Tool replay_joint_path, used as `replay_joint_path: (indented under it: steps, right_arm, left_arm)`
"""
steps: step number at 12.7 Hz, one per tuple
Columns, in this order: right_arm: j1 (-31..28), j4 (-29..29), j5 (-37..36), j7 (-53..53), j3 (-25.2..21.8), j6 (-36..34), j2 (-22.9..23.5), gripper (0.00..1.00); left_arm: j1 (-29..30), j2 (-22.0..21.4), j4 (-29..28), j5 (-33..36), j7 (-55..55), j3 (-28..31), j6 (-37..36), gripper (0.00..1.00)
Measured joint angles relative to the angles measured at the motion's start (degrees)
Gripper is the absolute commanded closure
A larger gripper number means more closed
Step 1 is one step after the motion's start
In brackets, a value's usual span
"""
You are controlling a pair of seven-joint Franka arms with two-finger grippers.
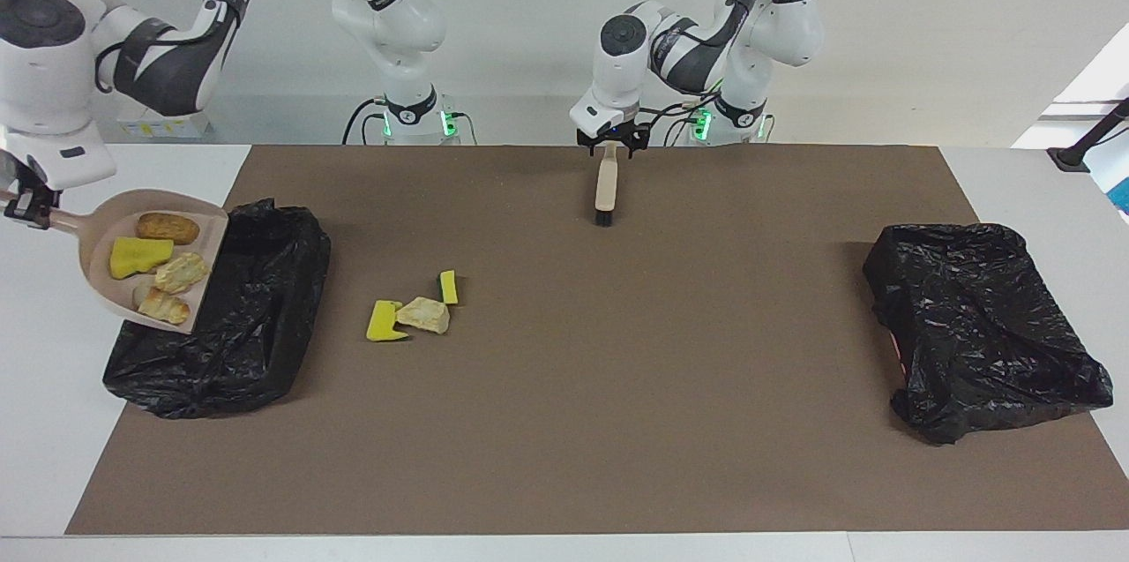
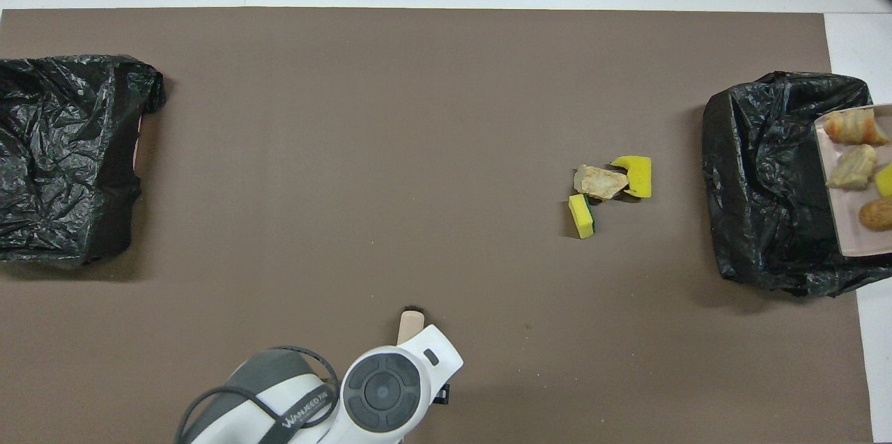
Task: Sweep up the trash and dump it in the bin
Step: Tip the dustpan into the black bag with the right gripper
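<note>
Beige dustpan (image 1: 154, 258) mouth toward bin (image 1: 238, 315)

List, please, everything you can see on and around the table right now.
mat: one, brown, covering most of the white table.
bins: two, black-bagged, one at the right arm's end, one at the left arm's end.
dustpan: one, beige, raised and tilted over the right arm's bin.
trash in dustpan: four, brown roll, yellow sponge, two beige chunks.
trash on mat: three, yellow piece, beige chunk, green-backed piece, beside that bin.
brush: one, beige handle, dark bristles, on the mat close to the robots.
right tool: shut on the dustpan's handle.
left tool: open, at the brush's handle end.
</note>
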Motion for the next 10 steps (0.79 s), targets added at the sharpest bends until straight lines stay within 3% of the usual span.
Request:
replay_joint_path:
  steps: [6,10]
  right_arm:
    - [1.94,-2.50,-10.30,3.15,0.21,2.63,-1.68,1.00]
    - [6.08,-4.18,-21.97,10.16,0.30,1.51,-2.82,1.00]
  left_arm:
    - [14.11,7.91,18.25,6.57,11.90,0.54,-1.62,0.00]
    - [24.35,8.89,30.68,8.47,23.94,0.83,-11.68,0.00]
